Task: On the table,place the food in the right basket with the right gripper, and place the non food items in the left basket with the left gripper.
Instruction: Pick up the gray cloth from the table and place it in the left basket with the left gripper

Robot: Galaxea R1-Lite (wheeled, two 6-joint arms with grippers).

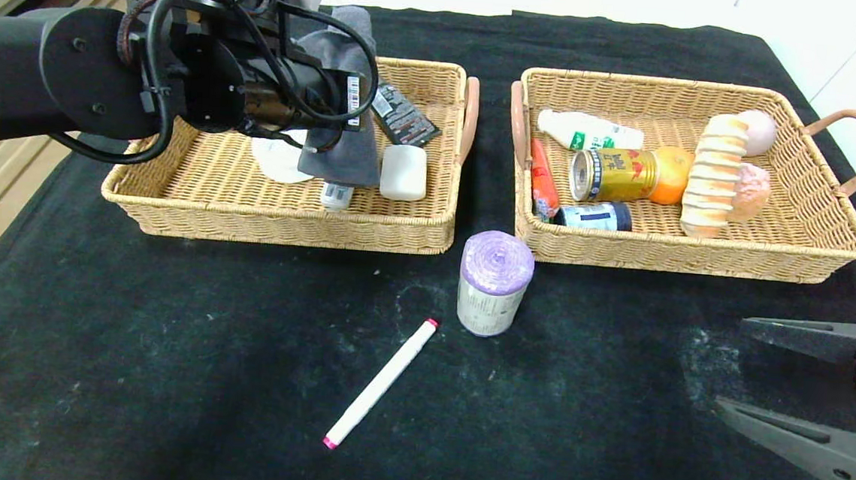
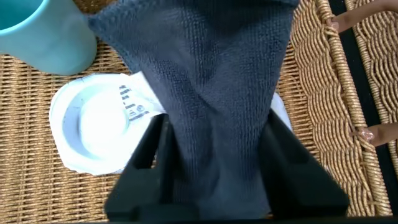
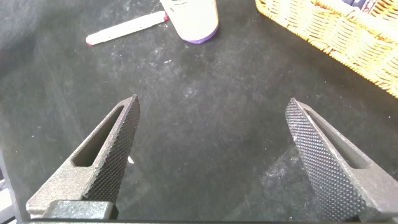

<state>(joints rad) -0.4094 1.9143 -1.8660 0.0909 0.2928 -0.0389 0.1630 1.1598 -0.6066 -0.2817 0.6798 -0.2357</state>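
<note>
We hold the grey towel (image 2: 211, 93) over the left basket (image 1: 212, 202) at ten o'clock with our left gripper (image 2: 214, 186), jaws either side of it, right gripper (image 1: 787, 385) jaws wide apart; next, let it drop.

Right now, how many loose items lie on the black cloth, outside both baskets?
2: the purple-topped roll stands before the gap between the baskets; the white marker lies nearer the robot. Nothing else shows there.
</note>
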